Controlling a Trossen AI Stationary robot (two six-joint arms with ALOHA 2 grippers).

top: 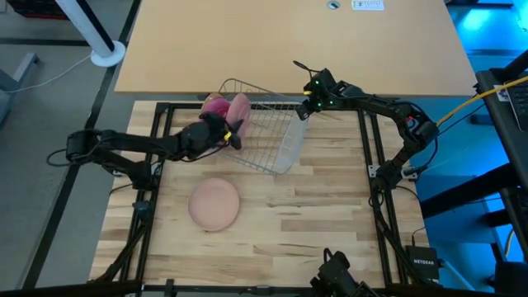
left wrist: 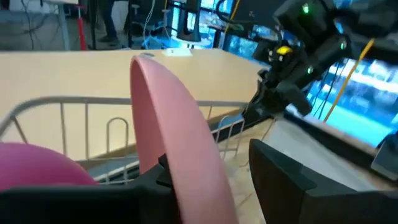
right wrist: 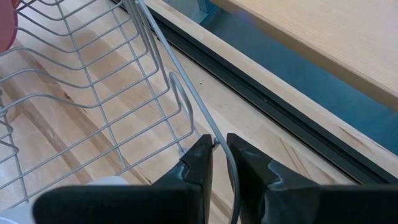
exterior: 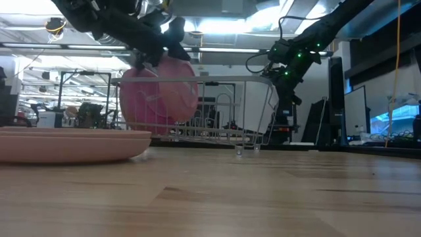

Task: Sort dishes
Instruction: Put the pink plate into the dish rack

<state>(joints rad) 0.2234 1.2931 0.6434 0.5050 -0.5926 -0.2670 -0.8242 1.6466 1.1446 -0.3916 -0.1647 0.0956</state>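
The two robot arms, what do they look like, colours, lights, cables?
Both arms are dark, near-black, jointed segments. The right arm has small green lights glowing near its wrist and thin black cables looping along it. The left arm shows no lights. The right gripper has two blocky matte-black fingers tapering to tips; the left gripper looks equally dark.

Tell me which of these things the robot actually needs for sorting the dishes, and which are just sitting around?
Part of the job:
- pale pink plate, upright in the rack, between the left claw fingers
- magenta plate, upright in the rack
- tan-orange plate, flat on the table
- wire rack, right claw pinching its rim

Lying about:
- translucent tray in the rack
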